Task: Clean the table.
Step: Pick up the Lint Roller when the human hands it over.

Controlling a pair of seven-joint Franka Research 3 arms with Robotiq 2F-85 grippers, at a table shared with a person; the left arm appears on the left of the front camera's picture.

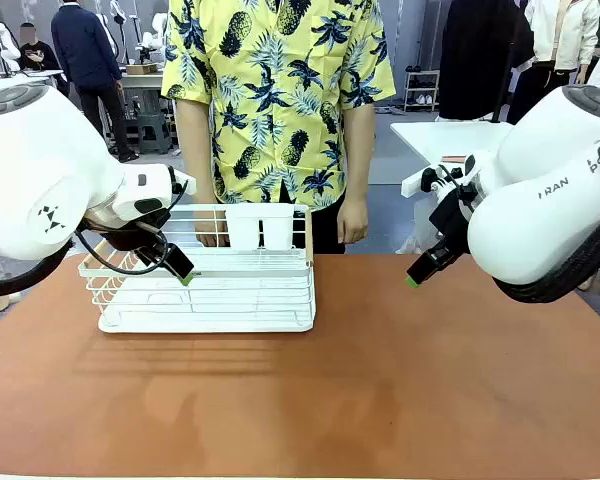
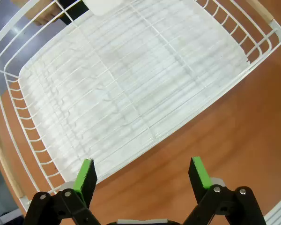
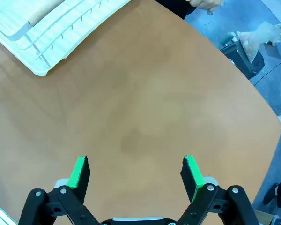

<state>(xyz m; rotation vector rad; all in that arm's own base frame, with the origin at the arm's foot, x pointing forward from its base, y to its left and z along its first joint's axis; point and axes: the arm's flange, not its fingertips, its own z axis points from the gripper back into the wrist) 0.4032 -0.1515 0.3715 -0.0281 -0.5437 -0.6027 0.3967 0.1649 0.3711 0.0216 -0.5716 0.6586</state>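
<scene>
Both spread and empty, my left pincer (image 2: pixel 141 172) faces the rack (image 2: pixel 131 84) at twelve o'clock, my right pincer (image 3: pixel 136 169) the table (image 3: pixel 145 103); clearing not yet begun, next a rim grip, I judge.

Front faces person (image 1: pixel 280 100); wrists overlook table (image 1: pixel 380 380), share rack (image 1: pixel 210 322).

A white wire rack (image 1: pixel 212 300) holding a white caddy (image 1: pixel 262 227) stands before a person (image 1: pixel 280 90) in yellow.
</scene>
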